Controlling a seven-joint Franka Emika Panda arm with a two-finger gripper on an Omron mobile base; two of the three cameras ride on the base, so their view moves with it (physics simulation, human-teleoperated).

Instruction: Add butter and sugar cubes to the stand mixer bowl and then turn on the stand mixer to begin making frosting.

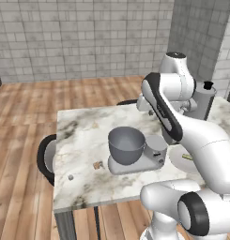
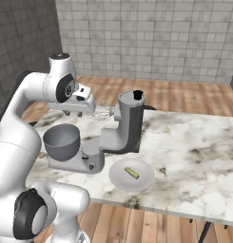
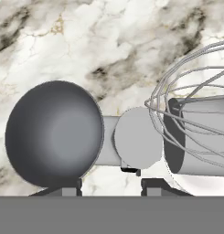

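Hovering high over desk (image 1: 83,126): tool (image 3: 111,185), tips partly apart, nothing held. Directly beneath: stand mixer bowl (image 3: 54,132), empty, awaiting ingredients. Beside tool: stand mixer (image 2: 127,126), head tilted back for access. Well apart: butter (image 2: 131,172) on plate (image 2: 119,180); sugar cubes (image 1: 98,165) beyond bowl.

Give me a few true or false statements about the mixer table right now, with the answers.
1. The butter lies on the white plate. True.
2. The stand mixer bowl already holds butter. False: the hand view shows it empty.
3. The sugar cubes lie on the marble table beside the stand mixer. True.
4. The mixer's head is lowered into the bowl. False: it is tilted up, with the wire whisk clear of the bowl.
5. The pincer grips the butter. False: nothing is between its fingertips.
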